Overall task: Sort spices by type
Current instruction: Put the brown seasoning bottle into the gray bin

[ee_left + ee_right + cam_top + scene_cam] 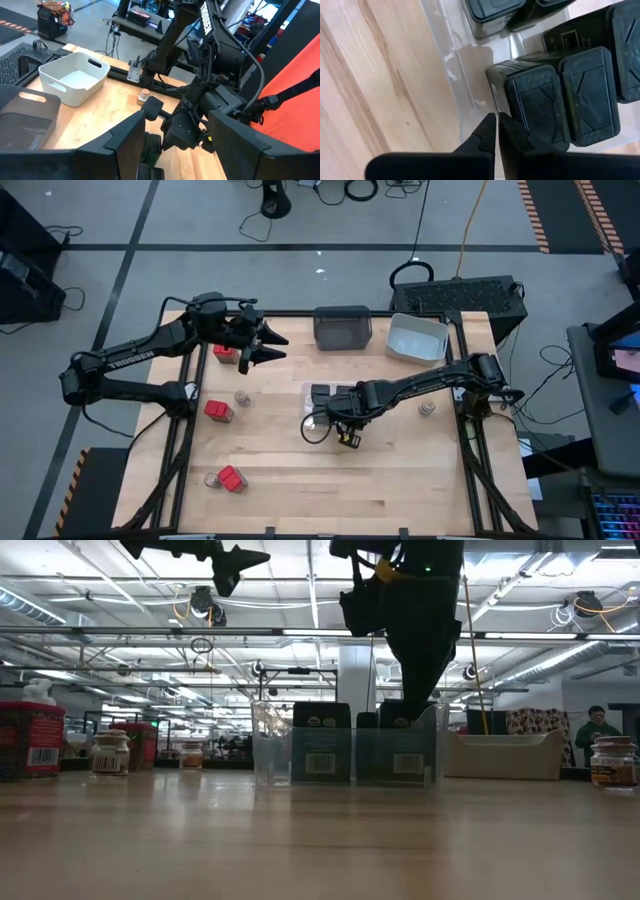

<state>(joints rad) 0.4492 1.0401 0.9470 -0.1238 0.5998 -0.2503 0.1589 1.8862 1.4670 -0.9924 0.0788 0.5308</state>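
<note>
My right gripper (496,125) is shut and reaches down into the clear bin (310,392), its tips beside the corner of a black boxy spice (535,107). Several black boxes (320,740) stand in that bin. My left gripper (274,348) hangs open, high over the table's far left, holding nothing. Below it a red-topped box (225,353) stands on the table. Another red box (218,411) and a tan-lidded jar (241,397) stand mid-left. A jar (212,479) and a red box (232,478) stand near the front edge. One jar (426,410) stands at the right. My right gripper comes from above with its shut fingers (512,135) against or just beside the top corner of a black box (510,95) in the clear bin. Whether it touches the box, I cannot tell.
A dark grey bin (342,327) and a light grey bin (416,338) sit along the far edge. Bare wood (400,480) lies in front of the clear bin. A person (597,728) shows in the room behind the table.
</note>
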